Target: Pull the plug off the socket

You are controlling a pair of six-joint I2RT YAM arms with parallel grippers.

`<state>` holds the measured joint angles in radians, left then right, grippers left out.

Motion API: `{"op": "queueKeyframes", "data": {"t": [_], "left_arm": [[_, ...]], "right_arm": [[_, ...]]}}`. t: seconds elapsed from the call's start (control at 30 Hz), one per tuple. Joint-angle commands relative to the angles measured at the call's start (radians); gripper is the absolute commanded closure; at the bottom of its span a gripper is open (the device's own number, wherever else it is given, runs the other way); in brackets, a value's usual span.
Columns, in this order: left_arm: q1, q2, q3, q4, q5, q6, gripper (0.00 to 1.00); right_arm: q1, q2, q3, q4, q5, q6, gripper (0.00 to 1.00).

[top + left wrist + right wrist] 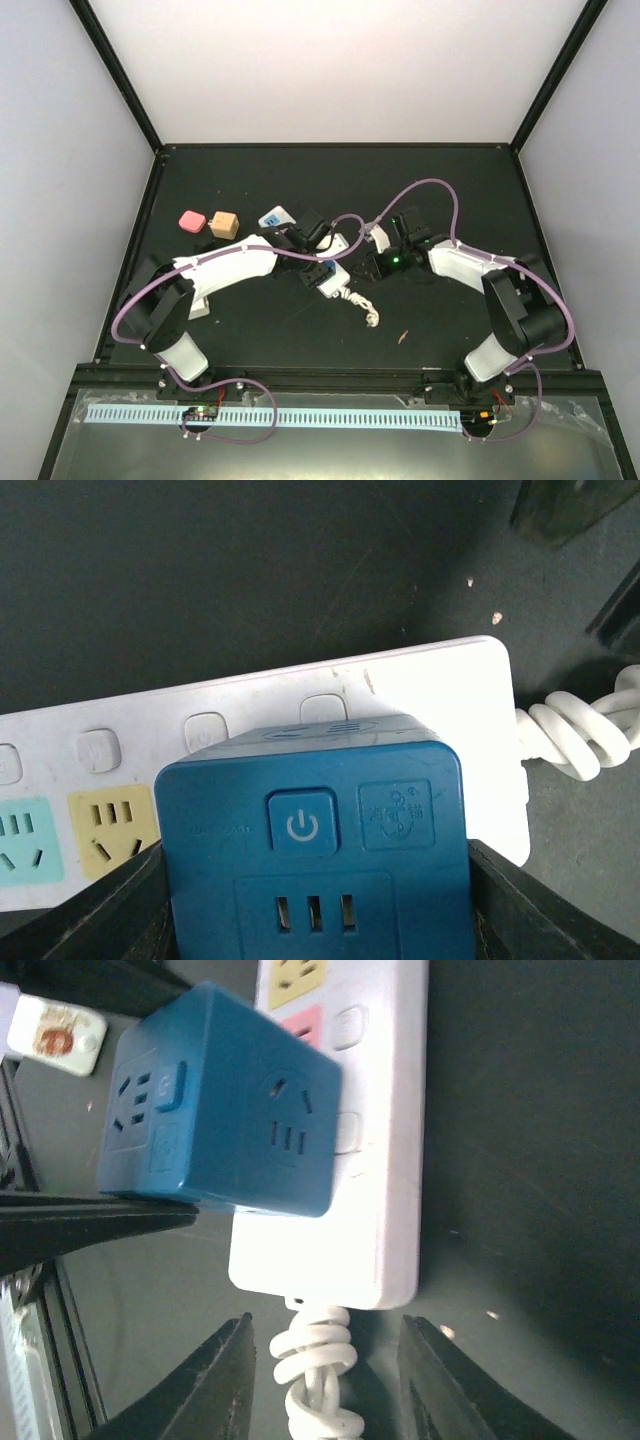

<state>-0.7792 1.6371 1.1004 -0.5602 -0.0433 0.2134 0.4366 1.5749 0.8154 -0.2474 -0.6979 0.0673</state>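
The socket is a long white power strip (430, 695) with teal and yellow outlet faces, lying on the black table. A blue cube plug (315, 850) with a power button sits on its face near the cord end. My left gripper (315, 910) is shut on the plug, one black finger (540, 910) pressed on each side. In the right wrist view the plug (215, 1105) rests against the strip (380, 1160). My right gripper (325, 1380) is open, straddling the bundled white cord (315, 1370) just off the strip's end. From above, both grippers (318, 268) (368, 268) meet mid-table.
A pink cube (191, 220), a tan cube (222, 224) and a pale blue-and-white adapter (272, 217) lie at the back left. The bundled cord (362, 305) trails toward the front.
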Motion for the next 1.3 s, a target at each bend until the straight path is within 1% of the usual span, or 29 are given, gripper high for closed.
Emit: {"op": "queueKeyframes", "data": {"t": [0.0, 0.23, 0.47, 0.63, 0.77, 1.07, 1.27], "left_arm": [[0.006, -0.041, -0.024, -0.004, -0.008, 0.088, 0.58], [0.005, -0.026, -0.019, -0.015, -0.002, 0.089, 0.59], [0.004, -0.006, -0.003, -0.018, 0.000, 0.080, 0.60], [0.005, -0.009, 0.040, -0.047, 0.002, 0.080, 0.61], [0.006, -0.019, 0.080, -0.085, 0.009, 0.080, 0.64], [0.006, -0.086, 0.091, -0.089, 0.013, 0.060, 0.65], [0.012, -0.097, 0.104, -0.090, 0.012, 0.061, 0.64]], "right_arm": [[0.045, 0.061, 0.052, 0.027, -0.077, 0.039, 0.61], [0.084, 0.177, 0.129, 0.009, -0.105, 0.070, 0.80], [0.083, 0.265, 0.160, 0.005, -0.112, 0.083, 0.91], [0.083, 0.314, 0.174, -0.022, -0.076, 0.067, 0.93], [0.084, 0.351, 0.199, -0.067, -0.044, 0.050, 0.94], [0.084, 0.386, 0.214, -0.097, 0.013, 0.031, 0.95], [0.085, 0.386, 0.216, -0.104, 0.041, 0.021, 0.96]]}}
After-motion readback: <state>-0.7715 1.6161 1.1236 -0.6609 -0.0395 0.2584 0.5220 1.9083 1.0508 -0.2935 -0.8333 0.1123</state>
